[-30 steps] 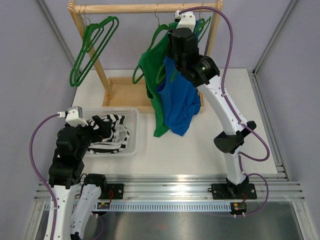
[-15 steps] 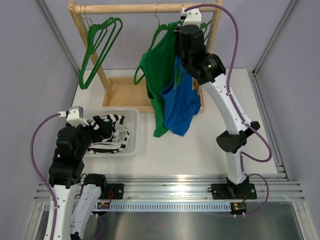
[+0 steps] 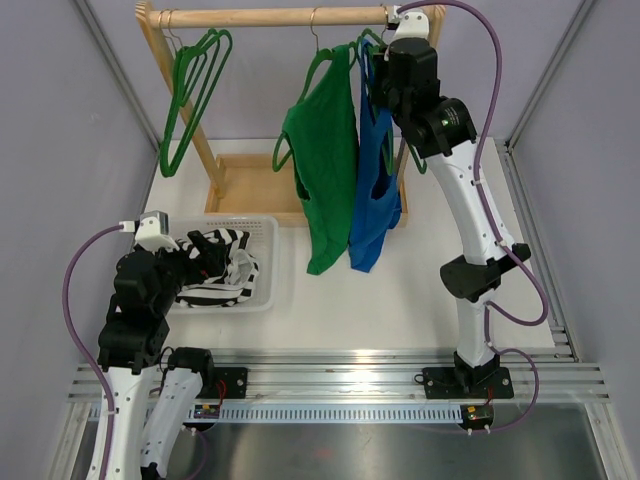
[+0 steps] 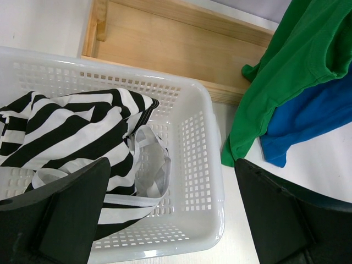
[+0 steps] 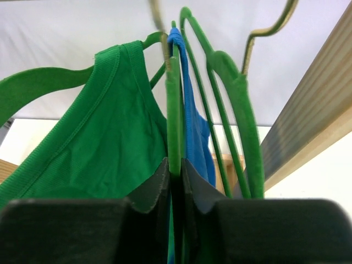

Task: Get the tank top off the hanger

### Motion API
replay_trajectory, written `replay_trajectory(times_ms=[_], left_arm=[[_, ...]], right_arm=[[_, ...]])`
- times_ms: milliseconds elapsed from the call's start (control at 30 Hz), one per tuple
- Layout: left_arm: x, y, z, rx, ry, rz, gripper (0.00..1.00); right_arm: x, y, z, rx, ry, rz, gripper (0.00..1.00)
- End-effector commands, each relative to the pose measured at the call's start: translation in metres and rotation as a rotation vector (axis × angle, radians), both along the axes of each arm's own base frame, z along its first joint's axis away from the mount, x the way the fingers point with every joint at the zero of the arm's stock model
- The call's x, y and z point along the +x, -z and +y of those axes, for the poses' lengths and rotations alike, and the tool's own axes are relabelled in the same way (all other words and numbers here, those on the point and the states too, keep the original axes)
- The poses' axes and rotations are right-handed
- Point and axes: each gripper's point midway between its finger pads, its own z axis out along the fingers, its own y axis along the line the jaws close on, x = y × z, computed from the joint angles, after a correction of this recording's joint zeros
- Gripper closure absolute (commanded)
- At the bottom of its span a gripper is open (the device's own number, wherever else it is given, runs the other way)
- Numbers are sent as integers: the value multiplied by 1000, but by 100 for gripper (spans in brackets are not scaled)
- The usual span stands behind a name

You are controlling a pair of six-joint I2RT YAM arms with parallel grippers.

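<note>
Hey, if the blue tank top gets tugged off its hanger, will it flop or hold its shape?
Blue tank top probably flops: it hangs in limp folds. Likely light, since its thin hanger holds it. It may snag there.

Overhead looks down; 2 wrist views close (sharing blue top [image 4: 313, 110])

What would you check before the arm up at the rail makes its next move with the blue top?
1. Right tool closed on the green hanger: ok.
2. Blue tank top off that hanger: not ok, strap drapes over it.
3. Hanger hook on the wooden rail: cannot tell.
4. Green tank top clear of the grip: ok.
5. Left tool open above the basket: ok.
</note>
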Motion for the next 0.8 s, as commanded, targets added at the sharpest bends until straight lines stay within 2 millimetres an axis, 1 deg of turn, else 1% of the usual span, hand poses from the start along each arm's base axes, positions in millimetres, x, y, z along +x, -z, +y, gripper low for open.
replay_trajectory(times_ms=[0, 33, 100, 133, 233, 333, 367, 467, 567, 700, 767], left_arm=[[6, -9, -6, 5, 42, -43, 1], [6, -9, -7, 4, 43, -45, 1], [6, -9, -7, 4, 43, -43, 1], [6, -8, -7, 4, 45, -42, 1], [7, -8, -7, 3, 43, -42, 1], [7, -7, -8, 2, 47, -38, 1], [7, -6, -7, 4, 46, -34, 1], [7, -6, -7, 4, 46, -34, 1], [7, -7, -7, 5, 43, -37, 1], [7, -7, -6, 3, 38, -37, 1], [7, -8, -6, 3, 37, -41, 1]], right_arm=[[-6, -32, -8, 1, -5, -87, 88], [-5, -34, -10, -2, -1, -93, 95], [-6, -35, -11, -9, -5, -94, 97], [-6, -35, -12, -11, -4, -95, 100], [-11, -42, -9, 1, -32, -110, 100], [-22, -65, -14, 30, -46, -162, 100], [-29, -75, -17, 36, -48, -184, 100], [-37, -94, -23, 39, -49, -240, 100], [-45, -106, -27, 49, -52, -267, 100], [-54, -109, -24, 59, -87, -266, 100], [-58, -108, -25, 59, -98, -255, 100]])
